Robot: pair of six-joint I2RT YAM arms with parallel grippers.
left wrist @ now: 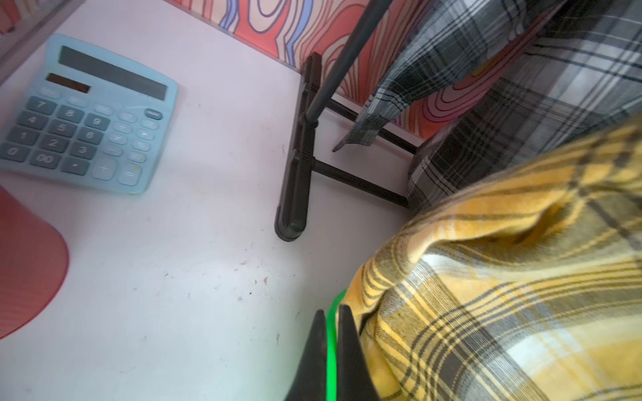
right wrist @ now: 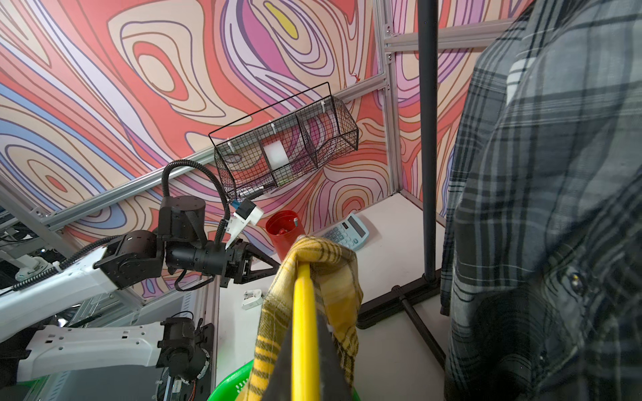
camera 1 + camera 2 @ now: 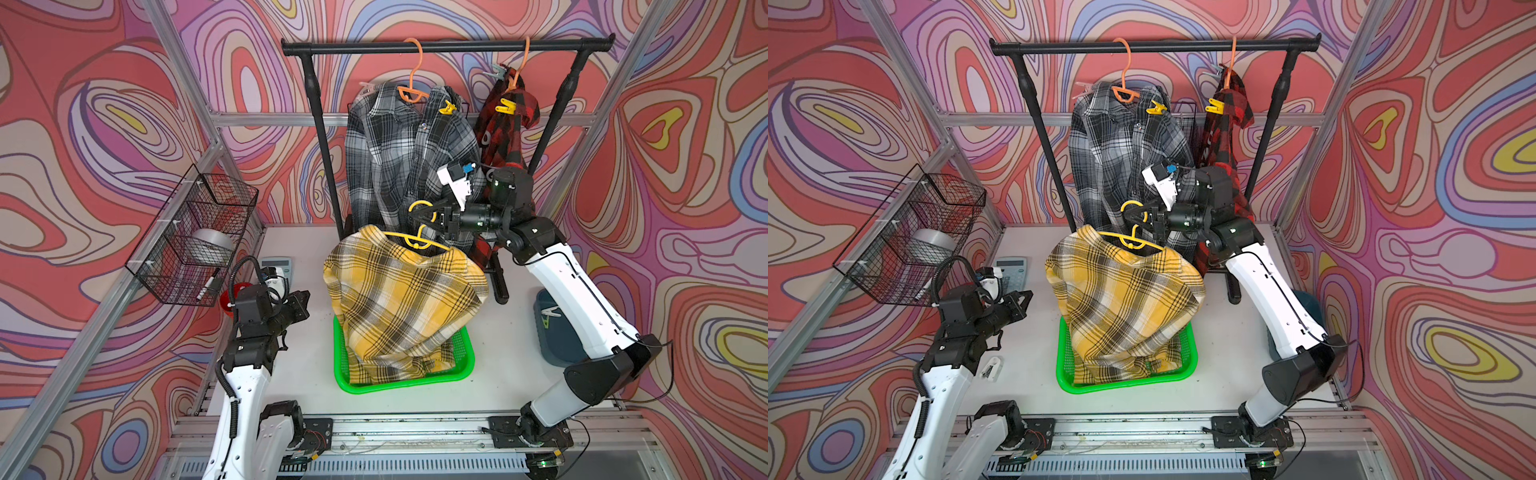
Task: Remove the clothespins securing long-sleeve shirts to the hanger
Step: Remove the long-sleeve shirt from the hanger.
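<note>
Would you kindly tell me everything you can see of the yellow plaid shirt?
The yellow plaid shirt looks like soft flannel, checked in yellow, white and dark brown-black. It drapes over a yellow hanger, which the right gripper holds clamped in front of the rack, not on its bar. The shoulders spread over the hanger, and the lower part bunches, creased, into the green basket on the table.

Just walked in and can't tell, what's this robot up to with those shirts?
The right gripper holds a yellow hanger with the yellow plaid shirt draped into the green basket. The left gripper is shut and empty beside it. The grey plaid shirt and red plaid shirt hang on the rack, each pinned with a yellow clothespin.
</note>
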